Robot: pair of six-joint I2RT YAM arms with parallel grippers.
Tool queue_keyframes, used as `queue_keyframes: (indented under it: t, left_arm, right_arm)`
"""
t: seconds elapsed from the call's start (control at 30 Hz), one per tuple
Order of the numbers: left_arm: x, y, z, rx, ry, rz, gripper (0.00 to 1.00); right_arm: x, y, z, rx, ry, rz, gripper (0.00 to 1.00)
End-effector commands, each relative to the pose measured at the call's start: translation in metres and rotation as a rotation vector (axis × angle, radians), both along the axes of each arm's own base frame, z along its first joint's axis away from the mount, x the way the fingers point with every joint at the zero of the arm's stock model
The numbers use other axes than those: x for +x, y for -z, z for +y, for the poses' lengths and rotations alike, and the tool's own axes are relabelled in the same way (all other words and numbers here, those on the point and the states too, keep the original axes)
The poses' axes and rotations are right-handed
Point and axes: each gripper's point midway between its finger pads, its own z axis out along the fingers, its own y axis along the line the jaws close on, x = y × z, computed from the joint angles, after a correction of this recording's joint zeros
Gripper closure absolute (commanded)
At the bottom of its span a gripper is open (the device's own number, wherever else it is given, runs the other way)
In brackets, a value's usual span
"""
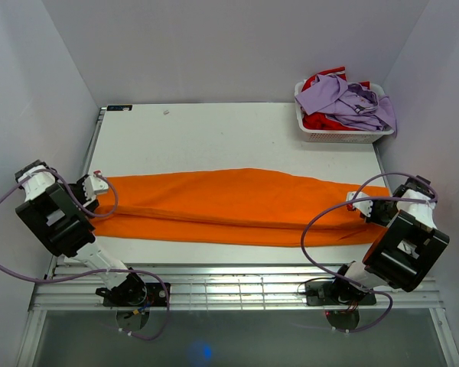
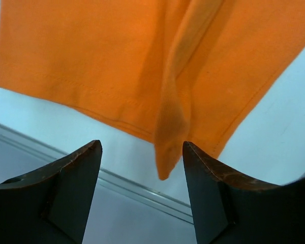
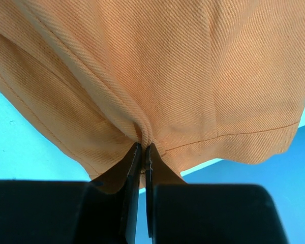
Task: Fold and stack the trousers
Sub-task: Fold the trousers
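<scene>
The orange trousers [image 1: 237, 205] lie stretched lengthwise across the white table, almost from side to side. My left gripper [image 1: 99, 184] is at their left end. In the left wrist view the left gripper [image 2: 141, 147] is open, and a hanging fold of the trousers [image 2: 165, 152] dips between its dark fingers [image 2: 76, 173] without touching them. My right gripper [image 1: 361, 205] is at the right end. Seen from the right wrist, the right gripper [image 3: 144, 146] is shut on a bunched ridge of the trousers [image 3: 157, 71], and the cloth spreads out beyond the tips.
A white basket [image 1: 344, 136] stands at the table's back right corner, holding a lilac shirt [image 1: 352, 103] and a red garment [image 1: 317, 80]. A metal rail [image 1: 237, 279] runs along the near table edge, between the arm bases. Pale walls close in both sides.
</scene>
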Motion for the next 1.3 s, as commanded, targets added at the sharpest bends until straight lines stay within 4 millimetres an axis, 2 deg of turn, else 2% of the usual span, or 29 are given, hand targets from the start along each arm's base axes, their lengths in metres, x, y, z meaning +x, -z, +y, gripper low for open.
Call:
queue_keyframes:
  t: [0.0, 0.07, 0.13, 0.17, 0.27, 0.3, 0.33, 0.37, 0.43, 0.53, 0.57, 0.67, 0.73, 0.8, 0.83, 0.87, 0.9, 0.93, 0.97, 1.0, 1.07, 1.1, 1.13, 1.2, 1.23, 1.27]
  left_arm:
    - [-0.021, 0.003, -0.015, -0.032, 0.032, 0.057, 0.24]
    - [-0.026, 0.007, -0.017, -0.034, 0.035, 0.073, 0.24]
    - [-0.031, 0.011, -0.019, -0.031, 0.033, 0.090, 0.28]
    - [-0.033, 0.013, -0.019, -0.029, 0.034, 0.097, 0.39]
    - [-0.032, 0.015, -0.013, 0.000, 0.020, 0.094, 0.60]
    - [-0.027, 0.014, -0.008, 0.022, 0.014, 0.077, 0.82]
    - [-0.022, 0.010, -0.004, 0.036, 0.006, 0.055, 0.96]
    - [-0.017, 0.008, -0.001, 0.041, -0.016, 0.042, 1.00]
    - [-0.003, -0.005, 0.007, 0.058, -0.031, -0.011, 1.00]
    - [0.012, -0.022, 0.013, 0.060, -0.064, -0.068, 1.00]
    - [0.022, -0.034, 0.017, 0.061, -0.073, -0.108, 1.00]
    - [0.029, -0.056, 0.020, 0.056, -0.091, -0.181, 1.00]
    - [0.024, -0.063, 0.019, 0.064, -0.061, -0.204, 1.00]
    - [0.010, -0.067, 0.018, 0.061, -0.063, -0.233, 1.00]
    - [0.005, -0.066, 0.019, 0.071, -0.046, -0.244, 1.00]
    - [-0.004, -0.064, 0.023, 0.075, -0.061, -0.241, 1.00]
    - [-0.016, -0.054, 0.018, 0.061, -0.058, -0.214, 1.00]
    - [-0.026, -0.046, 0.023, 0.095, -0.025, -0.190, 1.00]
    - [-0.038, -0.039, 0.029, 0.106, -0.040, -0.175, 1.00]
    - [-0.042, -0.033, 0.038, 0.137, -0.044, -0.185, 1.00]
    - [-0.066, -0.006, 0.041, 0.143, -0.049, -0.133, 1.00]
    - [-0.068, 0.002, 0.049, 0.181, -0.047, -0.132, 1.00]
    - [-0.080, 0.023, 0.043, 0.178, -0.049, -0.085, 1.00]
    - [-0.081, 0.038, 0.051, 0.239, -0.050, -0.098, 1.00]
    - [-0.088, 0.052, 0.042, 0.228, -0.049, -0.083, 0.95]
    - [-0.088, 0.053, 0.041, 0.241, -0.039, -0.089, 0.89]
  right_arm:
    - [0.009, -0.015, -0.012, -0.050, -0.002, -0.026, 0.92]
    - [0.009, -0.015, -0.012, -0.049, -0.002, -0.027, 0.92]
    - [0.008, -0.015, -0.011, -0.047, -0.002, -0.027, 0.92]
    - [0.008, -0.014, -0.011, -0.047, -0.002, -0.027, 0.92]
    - [0.011, -0.015, -0.011, -0.045, -0.002, -0.035, 0.92]
    - [0.011, -0.016, -0.011, -0.042, 0.000, -0.038, 0.92]
    - [0.013, -0.018, -0.011, -0.039, 0.002, -0.044, 0.92]
    - [0.016, -0.022, -0.012, -0.041, 0.002, -0.057, 0.92]
    - [0.022, -0.029, -0.012, -0.029, 0.008, -0.078, 0.92]
    - [0.036, -0.052, -0.017, -0.024, 0.026, -0.124, 0.92]
    - [0.045, -0.068, -0.023, -0.033, 0.041, -0.157, 0.92]
    - [0.047, -0.085, -0.024, -0.008, 0.049, -0.171, 0.92]
    - [0.044, -0.085, -0.026, -0.018, 0.047, -0.160, 0.92]
    - [0.039, -0.080, -0.027, -0.041, 0.020, -0.150, 0.92]
    - [0.032, -0.067, -0.027, -0.044, 0.020, -0.128, 0.92]
    - [0.028, -0.061, -0.027, -0.052, 0.016, -0.121, 0.92]
    - [0.024, -0.056, -0.030, -0.064, 0.010, -0.117, 0.92]
    - [0.017, -0.041, -0.031, -0.078, 0.010, -0.096, 0.92]
    - [0.013, -0.035, -0.033, -0.088, 0.007, -0.091, 0.92]
    - [0.008, -0.030, -0.039, -0.105, 0.004, -0.089, 0.92]
    - [-0.002, -0.012, -0.042, -0.117, 0.004, -0.061, 0.92]
    - [-0.007, -0.004, -0.044, -0.120, 0.006, -0.044, 0.92]
    - [-0.010, 0.002, -0.046, -0.132, 0.007, -0.029, 0.92]
    - [-0.014, 0.013, -0.043, -0.132, 0.005, -0.022, 0.92]
    - [-0.016, 0.015, -0.042, -0.136, 0.000, -0.020, 0.90]
    - [-0.019, 0.020, -0.039, -0.137, -0.008, -0.015, 0.87]
